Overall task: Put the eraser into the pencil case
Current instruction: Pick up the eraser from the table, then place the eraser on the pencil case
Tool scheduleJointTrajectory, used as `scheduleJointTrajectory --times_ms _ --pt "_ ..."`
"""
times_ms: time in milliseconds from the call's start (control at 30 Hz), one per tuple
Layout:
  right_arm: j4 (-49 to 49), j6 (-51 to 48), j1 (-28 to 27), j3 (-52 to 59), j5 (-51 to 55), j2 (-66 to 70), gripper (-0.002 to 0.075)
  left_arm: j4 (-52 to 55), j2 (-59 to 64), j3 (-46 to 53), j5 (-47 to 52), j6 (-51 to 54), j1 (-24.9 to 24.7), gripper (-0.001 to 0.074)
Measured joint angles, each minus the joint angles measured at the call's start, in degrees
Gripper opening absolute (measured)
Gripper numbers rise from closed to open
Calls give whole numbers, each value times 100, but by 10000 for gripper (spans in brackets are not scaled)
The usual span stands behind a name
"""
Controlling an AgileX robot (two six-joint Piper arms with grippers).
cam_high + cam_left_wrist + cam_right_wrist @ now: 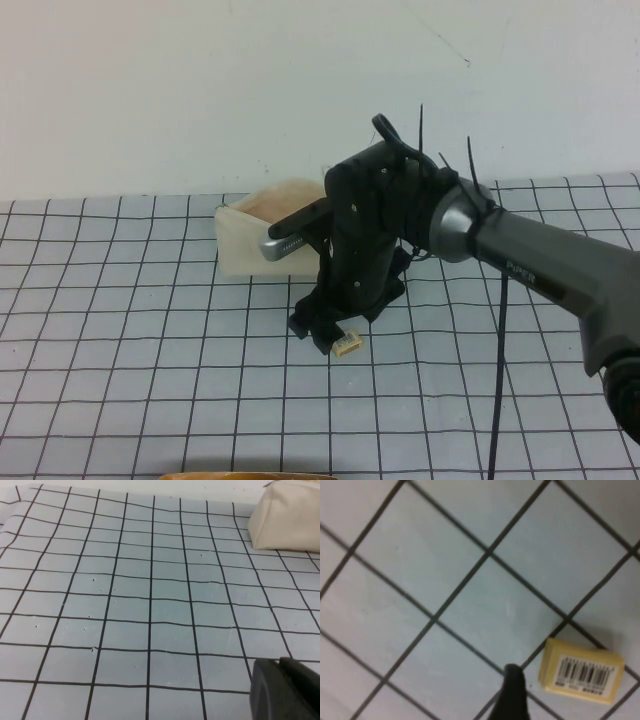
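Observation:
The eraser (347, 345) is a tiny tan-yellow block with a barcode label, lying flat on the checked mat. My right gripper (322, 335) reaches down over it from the right, open. In the right wrist view one dark fingertip (513, 687) stands just beside the eraser (582, 675) without holding it. The other finger is out of view. The cream-white pencil case (262, 238) lies behind the gripper, partly hidden by the arm, its pinkish-beige lining showing on top. It also shows in the left wrist view (290, 517). My left gripper (286, 687) is shut, well up over bare mat, away from both.
The grid-lined mat (120, 330) covers the table up to a white wall at the back. The right arm (540, 265) crosses the right half of the high view. A thin tan-orange edge (250, 476) shows at the front.

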Motion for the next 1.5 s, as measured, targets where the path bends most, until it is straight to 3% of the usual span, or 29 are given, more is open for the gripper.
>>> scheduleJointTrajectory --times_ms 233,533,800,1067,1233,1500 --pt "-57 81 -20 -13 -103 178 515 0 0 0 0 0 0 -1" --pt "-57 81 -20 -17 -195 238 304 0 0 0 0 0 0 -1" --pt "-57 81 -20 -239 154 241 302 0 0 0 0 0 0 -1" --pt "194 -174 -20 -1868 755 250 301 0 0 0 0 0 0 -1" --pt "187 -187 -20 -2683 136 250 301 0 0 0 -10 0 0 -1" --pt "-206 -197 -88 -2767 -1051 480 301 0 0 0 -10 0 0 -1"
